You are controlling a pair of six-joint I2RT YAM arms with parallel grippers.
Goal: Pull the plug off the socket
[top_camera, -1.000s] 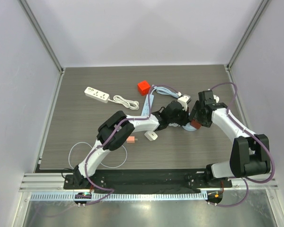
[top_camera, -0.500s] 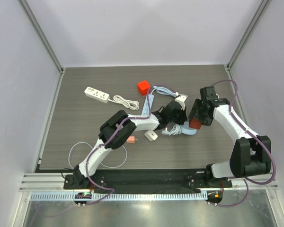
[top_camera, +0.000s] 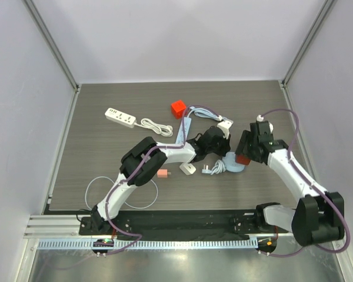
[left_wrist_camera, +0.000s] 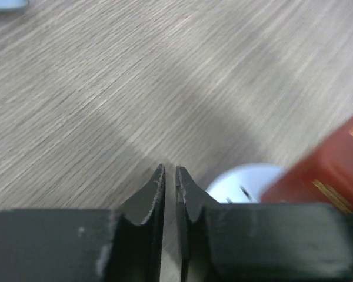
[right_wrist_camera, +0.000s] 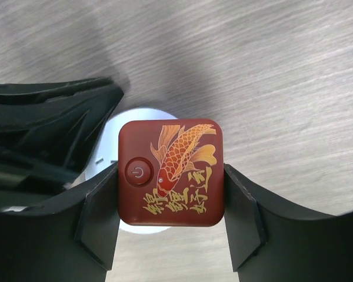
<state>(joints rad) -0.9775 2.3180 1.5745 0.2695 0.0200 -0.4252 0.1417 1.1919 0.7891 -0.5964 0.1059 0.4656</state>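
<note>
The plug (right_wrist_camera: 170, 171) is a red square block with a gold koi print and a power button. My right gripper (right_wrist_camera: 170, 179) is shut on its two sides. In the top view the gripper (top_camera: 245, 154) holds the plug (top_camera: 242, 157) over the edge of the socket (top_camera: 231, 164), a pale blue round disc lying on the table. The socket (right_wrist_camera: 136, 119) shows behind the plug, offset to the left. My left gripper (top_camera: 222, 150) is shut and empty just left of the socket. In its wrist view the fingertips (left_wrist_camera: 158, 182) nearly touch, with the socket's slotted face (left_wrist_camera: 241, 187) and the plug (left_wrist_camera: 326, 170) to the right.
The socket's pale blue cord (top_camera: 215, 168) is coiled near the left gripper. A white power strip (top_camera: 119, 117) with its cord lies at the back left. Also here are a red cube (top_camera: 177, 108), a white adapter (top_camera: 226, 124), a small orange charger (top_camera: 187, 169), and a thin white cable loop (top_camera: 106, 188).
The right arm has swung, its elbow coming nearer, with the red plug still held. More of the blue socket shows beside the plug. The coiled cord has slid toward the near edge.
</note>
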